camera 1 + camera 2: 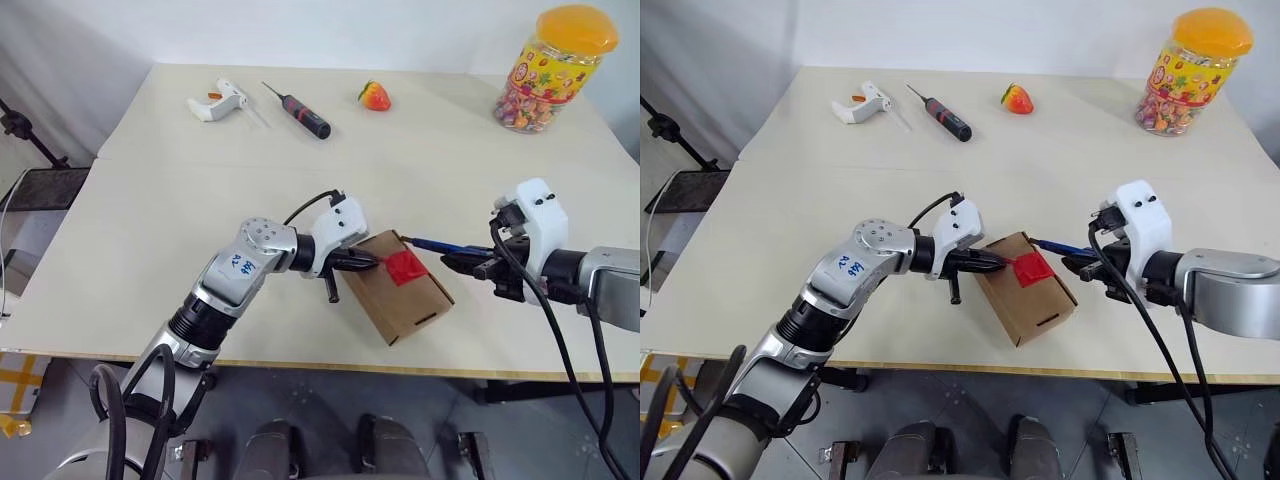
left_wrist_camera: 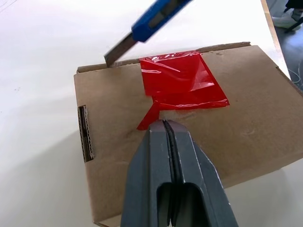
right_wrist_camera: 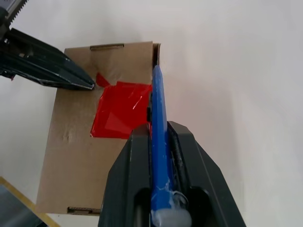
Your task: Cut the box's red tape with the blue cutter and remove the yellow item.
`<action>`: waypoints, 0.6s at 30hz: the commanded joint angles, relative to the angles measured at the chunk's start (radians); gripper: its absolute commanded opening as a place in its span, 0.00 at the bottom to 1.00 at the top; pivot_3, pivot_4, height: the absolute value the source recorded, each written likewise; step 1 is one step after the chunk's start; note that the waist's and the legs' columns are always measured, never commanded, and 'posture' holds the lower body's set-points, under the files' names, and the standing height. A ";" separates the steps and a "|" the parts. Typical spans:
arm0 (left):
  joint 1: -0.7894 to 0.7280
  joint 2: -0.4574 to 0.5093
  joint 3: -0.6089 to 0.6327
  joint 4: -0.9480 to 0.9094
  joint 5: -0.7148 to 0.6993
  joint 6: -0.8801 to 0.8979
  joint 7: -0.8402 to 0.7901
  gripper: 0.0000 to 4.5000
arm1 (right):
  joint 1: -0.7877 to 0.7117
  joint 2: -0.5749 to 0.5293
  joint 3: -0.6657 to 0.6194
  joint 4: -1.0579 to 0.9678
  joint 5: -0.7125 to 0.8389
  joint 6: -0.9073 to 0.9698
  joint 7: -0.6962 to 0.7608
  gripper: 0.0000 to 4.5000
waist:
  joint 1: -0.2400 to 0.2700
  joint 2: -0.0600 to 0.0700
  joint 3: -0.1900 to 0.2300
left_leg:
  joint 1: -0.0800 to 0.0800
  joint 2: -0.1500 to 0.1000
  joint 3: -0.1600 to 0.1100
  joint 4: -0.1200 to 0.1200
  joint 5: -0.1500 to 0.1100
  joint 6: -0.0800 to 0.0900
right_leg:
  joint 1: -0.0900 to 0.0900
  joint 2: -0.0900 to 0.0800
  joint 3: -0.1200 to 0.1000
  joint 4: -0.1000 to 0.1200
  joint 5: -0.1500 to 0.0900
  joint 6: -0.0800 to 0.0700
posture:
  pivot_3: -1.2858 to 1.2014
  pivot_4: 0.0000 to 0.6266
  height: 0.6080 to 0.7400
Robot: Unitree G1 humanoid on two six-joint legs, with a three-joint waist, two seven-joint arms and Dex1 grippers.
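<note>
Pale table (image 1: 200, 200) seen from robot's head; brown cardboard box (image 1: 395, 305) sits near front edge, centre, flaps down, w/ wrinkled red tape (image 1: 405, 266) on its top toward the far corner. Left gripper (image 1: 365, 262) comes in from 9 o'clock of the box, fingers fully closed w/ nothing between them, tip pressed on the lid just beside the tape's loose corner; seems to be pinning the box. Right gripper (image 1: 462, 262) sits at 3 o'clock of the box, jaws clamped on the blue cutter (image 1: 432, 244); cutter points toward 9 o'clock, blade tip at the box's far top edge just beside the tape. Yellow item hidden, presumably inside the box. At table's far side, 12 o'clock: white glue gun (image 1: 217, 100), black-and-red screwdriver (image 1: 300, 112), strawberry-like toy (image 1: 375, 96); yellow-lidded candy jar (image 1: 555, 68) at 1 o'clock. Step in hand, by my reading: cutting the tape, blade lined up at the seam, cut not finished; tape looks intact. Next move prob. calls for drawing the blade along the flap seam under the tape while the left keeps box steady; shallow angle, so the box doesn't skid.
</note>
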 commanded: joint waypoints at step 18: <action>-0.030 -0.014 -0.038 0.030 0.064 0.097 0.053 0.00 | -0.019 -0.281 0.186 -0.030 0.257 -0.208 -0.084 0.03 | 0.001 0.000 0.000 | 0.000 0.000 0.000 0.001 0.000 0.000 | 0.001 -0.001 0.000 -0.001 0.000 0.000 | 0.52 0.24 1.00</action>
